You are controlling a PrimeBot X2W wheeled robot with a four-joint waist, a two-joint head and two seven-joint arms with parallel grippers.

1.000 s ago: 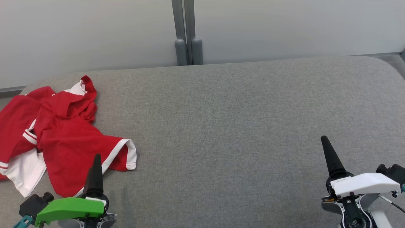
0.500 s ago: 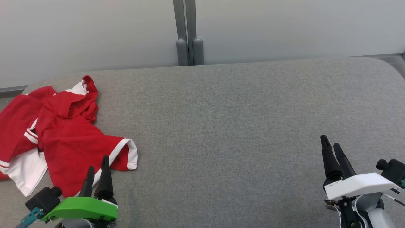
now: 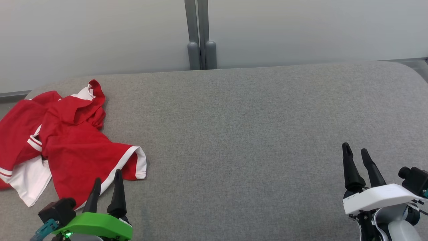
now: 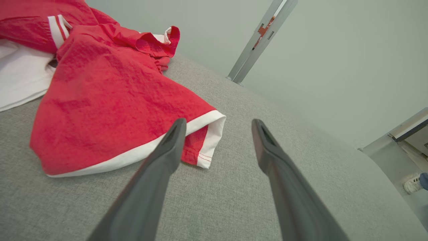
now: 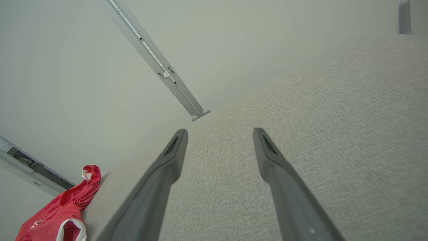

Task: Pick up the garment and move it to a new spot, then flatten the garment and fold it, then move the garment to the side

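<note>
The garment (image 3: 63, 140) is a red shirt with white trim, lying crumpled at the far left of the grey padded surface (image 3: 250, 134). In the left wrist view the garment (image 4: 100, 100) spreads out just ahead, its white-edged sleeve opening near the fingertips. My left gripper (image 3: 107, 176) is open at the lower left, its tips just short of the shirt's near hem, with nothing between them. My right gripper (image 3: 355, 149) is open at the lower right over bare fabric. In the right wrist view the garment (image 5: 57, 214) shows at the bottom left corner.
A pale wall with a grey vertical post (image 3: 200, 36) stands behind the surface's far edge. The surface's corners are rounded. A white shoe (image 4: 413, 182) of a person shows on the floor at the right of the left wrist view.
Both wrists have rolled, so each gripper now shows two spread fingers instead of one. The left gripper has moved slightly right and toward me. The garment has not moved.
</note>
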